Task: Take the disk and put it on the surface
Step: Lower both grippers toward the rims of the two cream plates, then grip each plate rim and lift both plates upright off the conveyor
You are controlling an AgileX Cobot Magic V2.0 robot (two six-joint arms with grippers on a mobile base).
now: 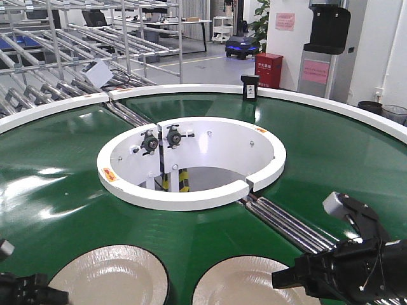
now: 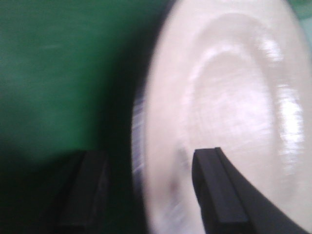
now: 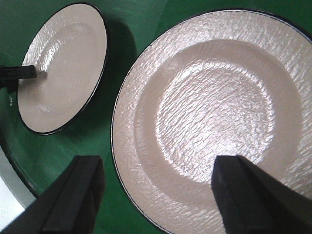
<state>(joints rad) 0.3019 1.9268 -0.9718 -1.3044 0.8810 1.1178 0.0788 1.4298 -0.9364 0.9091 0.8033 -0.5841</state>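
Two cream textured disks with dark rims lie flat on the green conveyor belt [image 1: 57,184]: the left disk [image 1: 108,276] [image 3: 63,68] [image 2: 229,112] and the right disk [image 1: 245,286] [image 3: 214,117]. My left gripper [image 2: 151,190] [image 1: 35,295] is open and straddles the left disk's rim, with one finger over the disk and one over the belt; that view is blurred. My right gripper [image 3: 161,195] [image 1: 289,279] is open and straddles the right disk's near rim in the same way. The dark taped tabletop is out of view.
A white inner ring [image 1: 191,194] surrounds the conveyor's central hole, and metal rollers [image 1: 286,222] cross the belt at the right. A small black device [image 1: 250,87] stands on the white outer rim. Roller racks [image 1: 76,44] fill the back left.
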